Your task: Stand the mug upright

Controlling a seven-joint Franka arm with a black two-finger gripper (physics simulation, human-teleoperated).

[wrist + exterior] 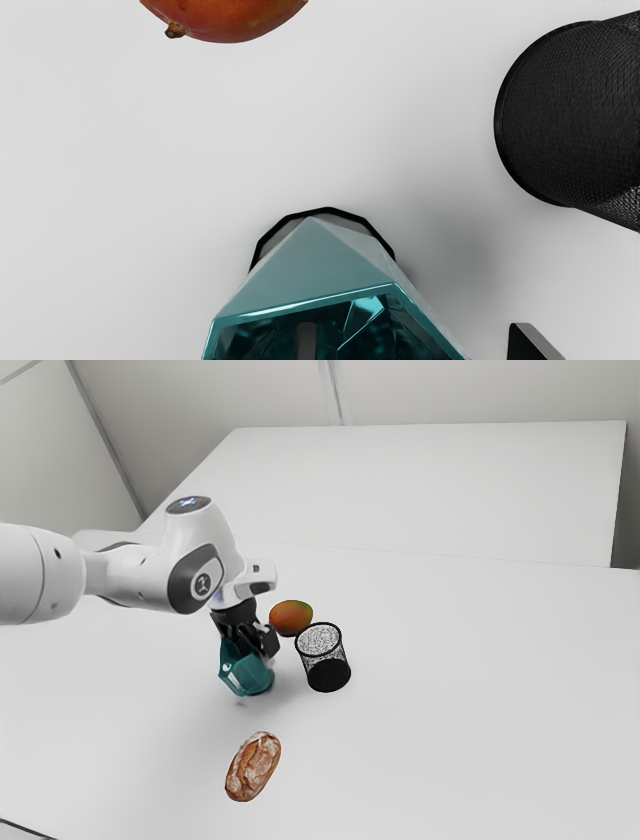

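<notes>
See mug (pixel 320 270), tilted over, with claw (pixel 412 330) wide astride its wall (pixel 431 321). Fits pre-grip or release alike; check footing before closing or backing off.

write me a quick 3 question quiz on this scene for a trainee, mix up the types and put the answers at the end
1. Which thing lies nearest the exterior view's bottom edge?

2. True or false: the bin stands with its open end up.

3. Multiple choice. The mug at the open gripper is:
a) upright
b) tilted
c) upside down

Key: 1. the bread; 2. true; 3. b
</notes>
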